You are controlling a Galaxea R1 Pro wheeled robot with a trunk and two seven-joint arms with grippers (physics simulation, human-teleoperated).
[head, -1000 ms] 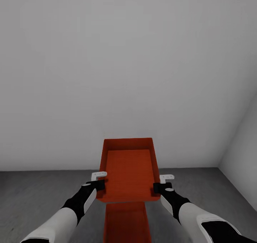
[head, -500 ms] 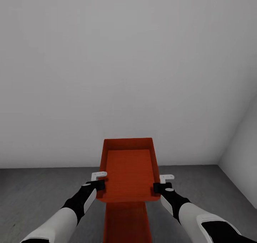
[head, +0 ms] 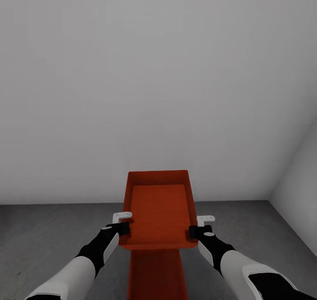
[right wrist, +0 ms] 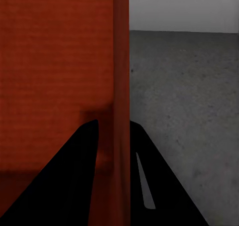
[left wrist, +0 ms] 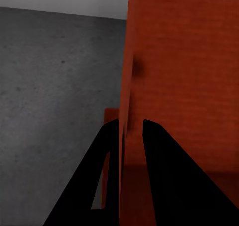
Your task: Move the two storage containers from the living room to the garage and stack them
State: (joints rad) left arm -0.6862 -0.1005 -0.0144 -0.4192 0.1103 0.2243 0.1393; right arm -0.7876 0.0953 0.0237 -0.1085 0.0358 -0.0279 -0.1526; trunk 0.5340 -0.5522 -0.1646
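Grey concrete floor (head: 53, 238) under pale wall (head: 154, 71). Upper container (head: 158, 212) hung above lower container (head: 156, 275); left gripper (head: 124, 223) and right gripper (head: 198, 225) jaws each pinched side wall. Floor line rose since earlier; descent toward stacking likely.

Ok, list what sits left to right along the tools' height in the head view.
Floor → left tool → held storage container → right tool → floor again → side wall.
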